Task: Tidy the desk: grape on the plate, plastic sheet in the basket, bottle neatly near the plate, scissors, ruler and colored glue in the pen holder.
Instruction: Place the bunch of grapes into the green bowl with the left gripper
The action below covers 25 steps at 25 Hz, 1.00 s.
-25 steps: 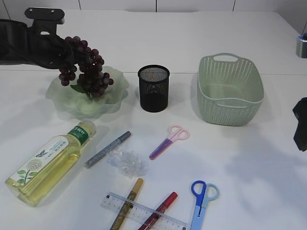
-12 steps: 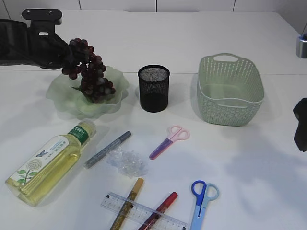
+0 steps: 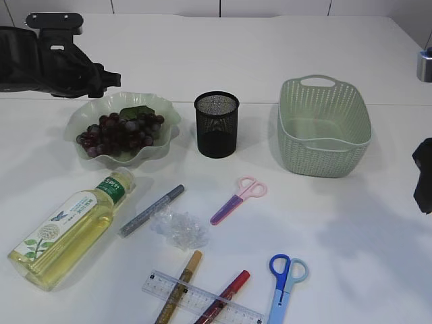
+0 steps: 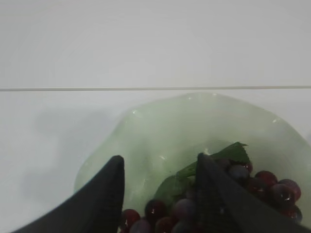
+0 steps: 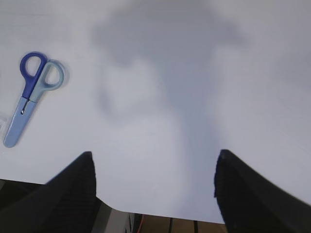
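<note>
The dark grape bunch [image 3: 120, 133] lies in the green wavy plate [image 3: 159, 108]; it also shows in the left wrist view [image 4: 228, 194] on the plate [image 4: 160, 126]. My left gripper [image 3: 108, 79] [image 4: 160, 165] is open and empty just above the plate's back rim. The bottle [image 3: 71, 229] lies on its side at front left. A crumpled plastic sheet [image 3: 179, 229], pink scissors [image 3: 237, 200], blue scissors [image 3: 282, 287] [image 5: 32, 94], a clear ruler [image 3: 201, 305] and glue pens [image 3: 151, 210] lie on the desk. My right gripper [image 5: 153, 167] is open and empty at the right edge [image 3: 423, 172].
The black mesh pen holder [image 3: 216, 124] stands mid-desk. The green woven basket [image 3: 324, 125] sits to its right. A gold pen [image 3: 179, 287] and a red pen [image 3: 224, 295] lie under the ruler at the front edge.
The grape bunch dropped from my left gripper into the plate. The left gripper opened and drew back slightly to the left. The right arm has not moved.
</note>
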{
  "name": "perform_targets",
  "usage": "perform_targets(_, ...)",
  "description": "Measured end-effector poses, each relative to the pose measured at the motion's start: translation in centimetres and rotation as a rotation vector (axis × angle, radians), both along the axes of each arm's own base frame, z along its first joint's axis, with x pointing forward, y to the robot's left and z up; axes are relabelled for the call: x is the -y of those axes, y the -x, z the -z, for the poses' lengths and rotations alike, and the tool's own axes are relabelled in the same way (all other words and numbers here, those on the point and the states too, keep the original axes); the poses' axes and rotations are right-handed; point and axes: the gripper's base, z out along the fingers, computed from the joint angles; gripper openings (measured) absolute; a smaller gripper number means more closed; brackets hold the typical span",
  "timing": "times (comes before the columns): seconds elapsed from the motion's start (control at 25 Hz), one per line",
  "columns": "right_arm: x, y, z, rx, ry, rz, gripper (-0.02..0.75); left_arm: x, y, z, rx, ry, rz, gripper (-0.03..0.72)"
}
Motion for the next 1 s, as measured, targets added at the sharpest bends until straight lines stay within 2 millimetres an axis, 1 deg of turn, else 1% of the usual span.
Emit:
perform_targets(0.24,0.0,0.0,0.0,0.001,0.002,0.0,0.583,0.1,0.0,0.0,0.001,0.007,0.011,0.35)
perform_targets(0.52,0.2,-0.1,0.0,0.006,0.022,-0.003,0.583,0.9,0.0,-0.1,0.011,0.052,0.086,0.349)
perform_targets(0.64,0.2,-0.1,0.0,0.006,0.022,-0.003,0.583,1.1,0.2,-1.0,0.035,0.053,0.123,0.349)
perform_targets(0.8,0.2,-0.1,0.0,0.006,0.024,-0.004,0.583,1.4,0.6,-3.2,0.096,0.036,0.199,0.346)
perform_targets(0.88,0.2,-0.1,0.0,0.006,0.024,-0.004,0.583,1.8,1.0,-4.2,0.126,0.025,0.267,0.33)
perform_targets(1.0,0.2,-0.1,0.0,0.006,0.024,-0.004,0.583,2.6,2.0,-5.0,0.149,0.016,0.403,0.307)
